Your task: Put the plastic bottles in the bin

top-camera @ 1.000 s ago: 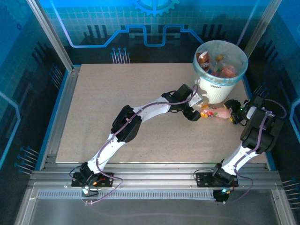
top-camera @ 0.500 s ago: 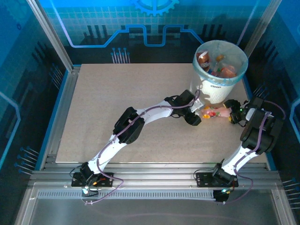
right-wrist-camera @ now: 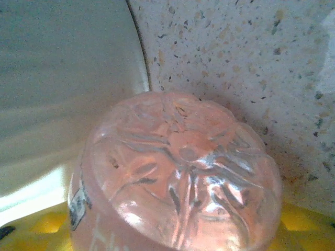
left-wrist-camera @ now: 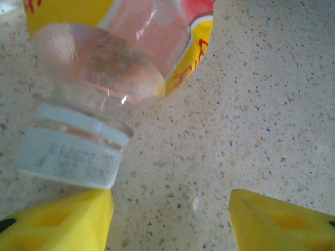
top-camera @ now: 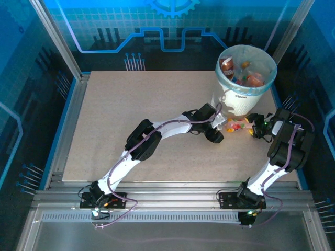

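Both my arms stretch to the foot of the bin (top-camera: 242,100); left gripper (left-wrist-camera: 170,209) low, jaws apart over bare table (left-wrist-camera: 251,104), just by the white cap (left-wrist-camera: 65,159); right gripper (top-camera: 255,128) at the base of the pink bottle (top-camera: 238,126), grip I cannot tell; bottle on its side beside the bin, yellow-red label.

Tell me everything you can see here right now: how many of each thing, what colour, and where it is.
pink clear plastic bottle with a white cap and yellow-red label: one, lying on the table in front of the bin, between the grippers
round white bin lined with a light-blue bag: one, far right of the table
bottles in the bin: several, red, orange and brown; exact count unclear
speckled beige table: one
left gripper: yellow fingertips apart, at the bottle's cap end
right gripper: at the bottle's base end, grip unclear
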Controlling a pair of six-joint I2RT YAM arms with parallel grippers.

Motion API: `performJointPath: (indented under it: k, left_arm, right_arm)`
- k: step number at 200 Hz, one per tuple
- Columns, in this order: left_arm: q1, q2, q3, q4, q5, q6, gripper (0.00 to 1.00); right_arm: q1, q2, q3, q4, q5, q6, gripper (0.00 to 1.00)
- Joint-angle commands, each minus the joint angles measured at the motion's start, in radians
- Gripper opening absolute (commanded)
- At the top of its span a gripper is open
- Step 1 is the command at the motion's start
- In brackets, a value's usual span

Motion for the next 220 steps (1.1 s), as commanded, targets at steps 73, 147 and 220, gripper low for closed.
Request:
performJointPath:
  k: [73, 147, 220]
  left_arm:
    - [-0.004, -0.48, -0.403, 0.187, -0.073, -0.049, 0.76]
    - [-0.006, -0.863, -0.658, 0.145, -0.107, -0.174, 0.78]
    - [-0.004, -1.061, -0.54, -0.009, -0.216, -0.187, 0.81]
  right_arm:
    - [0.01, -0.439, -0.059, -0.307, 0.123, -0.133, 0.48]
    - [0.044, -0.951, -0.071, -0.637, 0.157, -0.231, 0.47]
    - [0.464, -1.033, 0.351, -0.783, 0.402, -0.192, 0.42]
